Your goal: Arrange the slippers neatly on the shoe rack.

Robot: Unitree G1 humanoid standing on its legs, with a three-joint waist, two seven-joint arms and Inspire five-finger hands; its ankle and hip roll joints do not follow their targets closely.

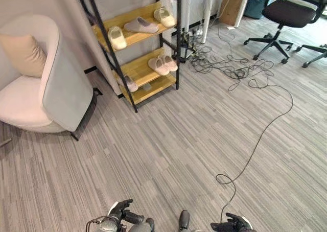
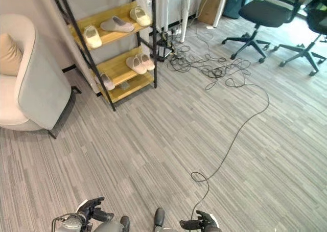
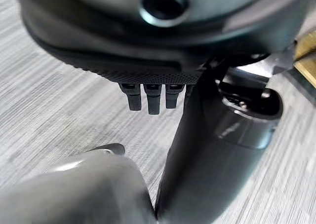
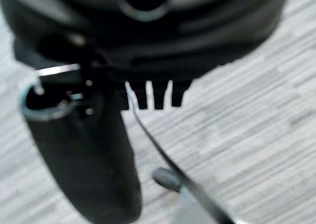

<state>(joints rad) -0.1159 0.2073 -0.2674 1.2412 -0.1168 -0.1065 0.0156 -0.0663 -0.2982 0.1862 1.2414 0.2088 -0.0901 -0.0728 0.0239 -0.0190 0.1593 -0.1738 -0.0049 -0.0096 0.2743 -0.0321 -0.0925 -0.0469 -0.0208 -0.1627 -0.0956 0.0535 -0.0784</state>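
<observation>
My left hand (image 1: 122,211) hangs low at my side over the grey striped carpet (image 1: 168,140), fingers straight and slack, holding nothing; its fingertips (image 3: 153,99) show in a short row above the floor. My right hand (image 1: 232,224) hangs the same way, fingers (image 4: 158,98) relaxed and empty.

The shoe rack (image 1: 134,47) stands well ahead of me, a black frame with wooden shelves against the wall, and every slipper I can see is already on it. On its upper shelf a cream slipper (image 1: 117,37) lies at the left end, a grey slipper (image 1: 141,25) in the middle, and another cream slipper (image 1: 164,17) at the right end. On the middle shelf a pink pair (image 1: 162,64) sits side by side, touching. On the same shelf a single pinkish slipper (image 1: 130,83) rests toward the left.

Left of the rack stands a pale armchair (image 1: 48,84) with a tan cushion (image 1: 23,54). Right of the rack, tangled cables (image 1: 230,68) lie on the carpet, and beyond them a black office chair (image 1: 286,17).
</observation>
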